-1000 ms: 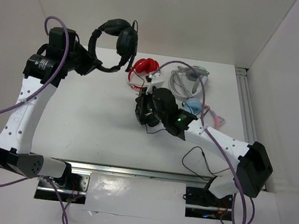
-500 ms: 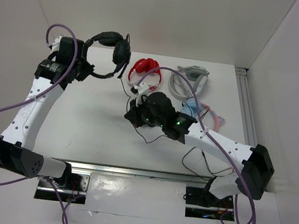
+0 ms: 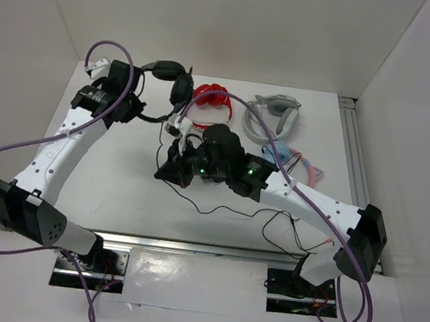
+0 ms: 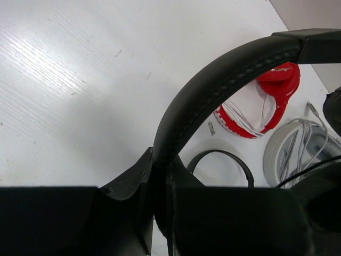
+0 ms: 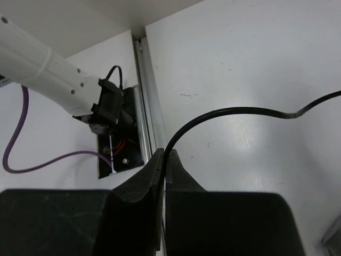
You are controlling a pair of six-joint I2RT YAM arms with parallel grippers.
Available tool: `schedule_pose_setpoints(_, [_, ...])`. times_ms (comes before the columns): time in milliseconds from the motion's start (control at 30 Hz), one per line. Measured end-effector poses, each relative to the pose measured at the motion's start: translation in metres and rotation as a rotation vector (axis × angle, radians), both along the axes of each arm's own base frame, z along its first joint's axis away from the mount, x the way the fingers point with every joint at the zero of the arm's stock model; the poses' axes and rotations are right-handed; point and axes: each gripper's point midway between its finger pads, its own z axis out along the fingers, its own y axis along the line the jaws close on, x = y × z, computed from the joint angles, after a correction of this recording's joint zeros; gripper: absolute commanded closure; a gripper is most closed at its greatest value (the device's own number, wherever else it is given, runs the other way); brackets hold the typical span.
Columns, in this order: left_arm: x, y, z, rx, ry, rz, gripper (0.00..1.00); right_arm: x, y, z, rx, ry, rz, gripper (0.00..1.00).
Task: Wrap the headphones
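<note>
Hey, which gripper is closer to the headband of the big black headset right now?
Left. The left gripper is clamped right on the headband. The right gripper is away from it, nearer the arm bases, pinching the headset's thin cable.

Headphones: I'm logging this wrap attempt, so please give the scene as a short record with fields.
left gripper: shut on the headphones at the headband, lifted off the table
right gripper: shut on the cable
cable: thin, black, arcs away from the right fingers over the table
also on table: red pair, white headset, both at the far side
</note>
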Motion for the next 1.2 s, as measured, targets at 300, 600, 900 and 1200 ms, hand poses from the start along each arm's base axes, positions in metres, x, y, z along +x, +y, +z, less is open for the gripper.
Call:
schedule_pose_setpoints(300, [-0.003, -0.029, -0.023, 0.096, 0.086, -0.022, 1.0, -0.015, 0.012, 0.029, 0.058, -0.013, 0.113, 1.0])
schedule_pose_setpoints(600, [-0.042, -0.013, -0.071, 0.162, 0.219, -0.014, 1.0, 0.027, -0.008, 0.034, -0.021, -0.088, -0.029, 1.0])
schedule_pose_setpoints(900, [-0.078, -0.024, -0.061, 0.191, 0.213, -0.25, 1.0, 0.086, -0.061, 0.038, -0.234, -0.288, -0.308, 1.0])
schedule_pose_setpoints(1200, [-0.113, -0.08, -0.067, 0.229, 0.241, -0.697, 1.0, 0.112, -0.109, 0.062, -0.28, -0.432, -0.458, 1.0])
